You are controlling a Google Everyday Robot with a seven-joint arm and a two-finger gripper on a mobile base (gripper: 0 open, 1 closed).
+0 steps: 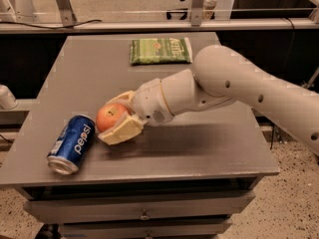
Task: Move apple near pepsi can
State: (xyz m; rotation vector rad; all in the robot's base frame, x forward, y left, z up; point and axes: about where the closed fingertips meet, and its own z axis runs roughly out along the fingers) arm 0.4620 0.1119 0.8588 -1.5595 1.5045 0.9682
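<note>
The red-orange apple sits between the cream fingers of my gripper, low over the grey table at its front left. The gripper is shut on the apple, one finger under its front and one behind it. The blue pepsi can lies on its side just left of the apple, a small gap between them, its silver end facing the front edge. My white arm reaches in from the right.
A flat green snack packet lies at the back middle of the table. A metal rail and frame legs run behind the table. Drawers sit under the tabletop at the front.
</note>
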